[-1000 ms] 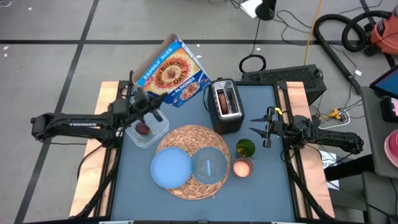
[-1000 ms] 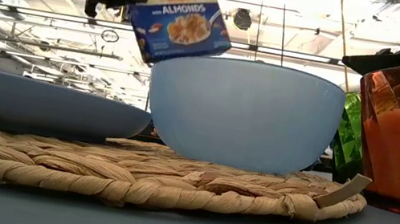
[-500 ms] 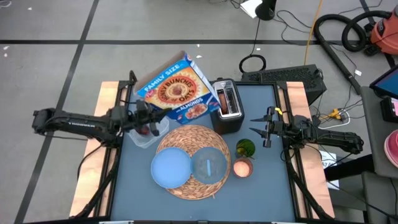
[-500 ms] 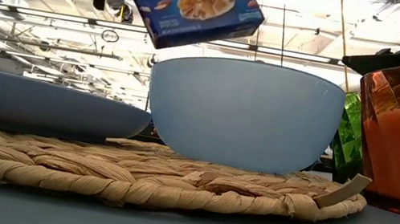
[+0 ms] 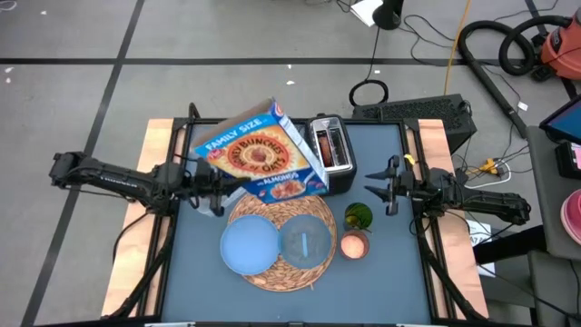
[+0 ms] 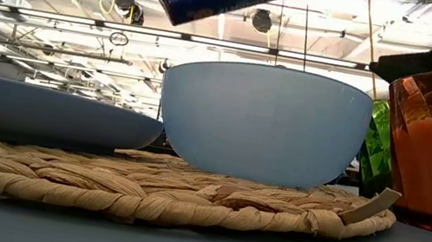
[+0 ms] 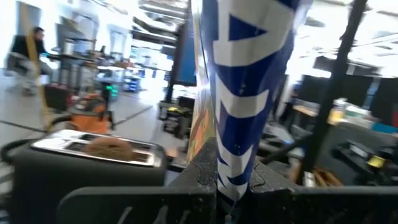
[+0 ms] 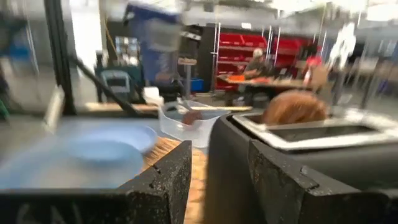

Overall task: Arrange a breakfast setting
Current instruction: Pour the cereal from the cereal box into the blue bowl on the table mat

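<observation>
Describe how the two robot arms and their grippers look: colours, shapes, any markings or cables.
Both arms are black and slender, built from jointed tube-like segments. The left arm carries white lettering along its long segment. The left gripper and right gripper have two dark fingers with a rough, grainy surface. A small yellow part sits beside the right gripper.

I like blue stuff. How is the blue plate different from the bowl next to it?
The plate is flat, shallow and solid light blue; the bowl is deep with tall sides, and from above the mat shows through it. Both are round, empty and sit side by side on the mat.
</observation>
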